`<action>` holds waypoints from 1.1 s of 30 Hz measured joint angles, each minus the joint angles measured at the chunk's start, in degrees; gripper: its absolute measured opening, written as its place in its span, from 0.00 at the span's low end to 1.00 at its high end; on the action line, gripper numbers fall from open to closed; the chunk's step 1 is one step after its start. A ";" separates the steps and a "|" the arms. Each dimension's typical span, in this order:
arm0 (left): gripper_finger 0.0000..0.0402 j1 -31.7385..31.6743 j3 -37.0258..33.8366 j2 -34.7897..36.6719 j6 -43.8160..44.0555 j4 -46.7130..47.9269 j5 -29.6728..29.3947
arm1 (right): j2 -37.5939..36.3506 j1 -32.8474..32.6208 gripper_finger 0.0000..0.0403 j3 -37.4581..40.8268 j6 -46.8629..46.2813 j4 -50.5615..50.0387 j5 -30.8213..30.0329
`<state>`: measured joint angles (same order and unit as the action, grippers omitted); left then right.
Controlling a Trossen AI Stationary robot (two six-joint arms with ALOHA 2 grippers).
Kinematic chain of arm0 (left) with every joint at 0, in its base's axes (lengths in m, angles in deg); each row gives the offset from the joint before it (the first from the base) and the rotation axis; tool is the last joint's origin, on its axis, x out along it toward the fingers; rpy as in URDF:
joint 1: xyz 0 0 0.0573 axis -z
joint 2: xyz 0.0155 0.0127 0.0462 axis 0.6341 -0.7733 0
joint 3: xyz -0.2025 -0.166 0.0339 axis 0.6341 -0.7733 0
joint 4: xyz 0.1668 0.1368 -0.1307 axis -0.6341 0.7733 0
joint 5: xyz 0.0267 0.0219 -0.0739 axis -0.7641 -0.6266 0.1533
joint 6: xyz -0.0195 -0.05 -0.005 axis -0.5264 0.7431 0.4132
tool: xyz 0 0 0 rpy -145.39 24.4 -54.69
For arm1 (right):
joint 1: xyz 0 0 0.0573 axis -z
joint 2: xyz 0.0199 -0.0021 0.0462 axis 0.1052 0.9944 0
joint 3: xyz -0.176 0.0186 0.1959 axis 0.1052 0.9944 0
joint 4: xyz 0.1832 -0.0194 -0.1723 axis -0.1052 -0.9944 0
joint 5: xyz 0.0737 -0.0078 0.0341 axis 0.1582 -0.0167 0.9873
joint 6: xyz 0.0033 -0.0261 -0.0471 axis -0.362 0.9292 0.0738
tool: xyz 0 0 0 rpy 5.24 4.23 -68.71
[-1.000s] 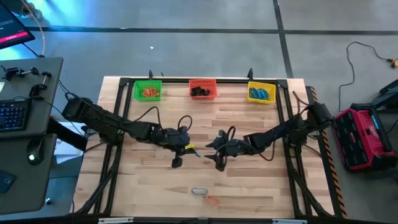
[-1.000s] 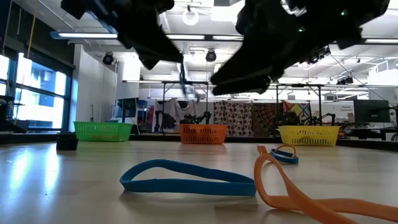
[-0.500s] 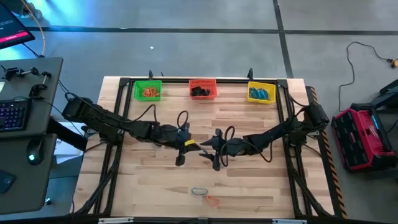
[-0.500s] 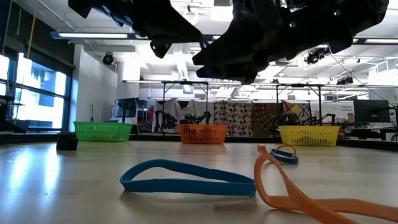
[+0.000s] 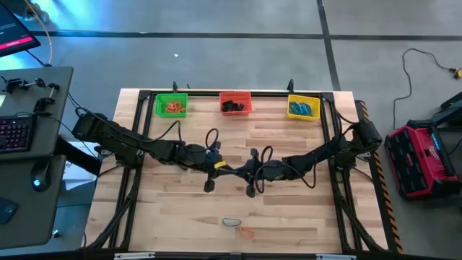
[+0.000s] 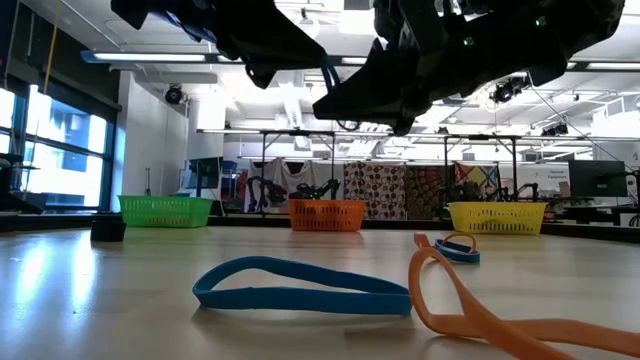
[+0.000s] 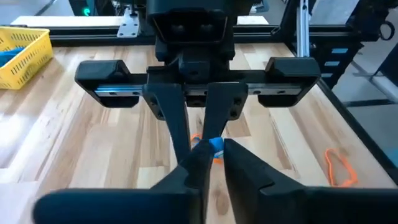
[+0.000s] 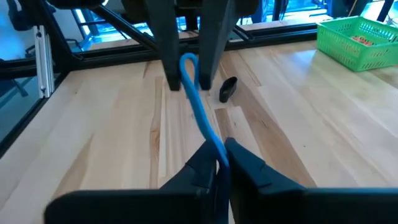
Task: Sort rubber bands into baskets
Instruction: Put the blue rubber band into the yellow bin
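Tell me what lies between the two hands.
A blue rubber band stretches from the left hand to the right hand, seen in the right wrist view.

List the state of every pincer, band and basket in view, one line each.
Left pincer: grips blue band's far end.
Right pincer: shut on blue band.
Blue band: stretched between both pincers, above the table.
Green basket: holds orange bands.
Yellow basket: holds blue bands.

Bright overhead ceiling strip lights [image 6: 330, 60] illuminate evenly, casting soft shadows on the pale wooden slatted table [image 5: 289, 209], with near dark gripper fingers [image 8: 205, 168] blurred in wrist views.
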<state>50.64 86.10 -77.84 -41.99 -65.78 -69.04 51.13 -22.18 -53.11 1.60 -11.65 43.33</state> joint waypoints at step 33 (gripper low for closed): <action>0.42 -1.14 -17.18 0.04 3.59 -35.79 -5.20 | -33.06 32.33 0.00 0.00 -13.49 -65.40 -13.34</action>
<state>49.50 68.93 -77.79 -38.41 -101.57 -74.23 18.07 10.15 -53.11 -11.89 -77.05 29.99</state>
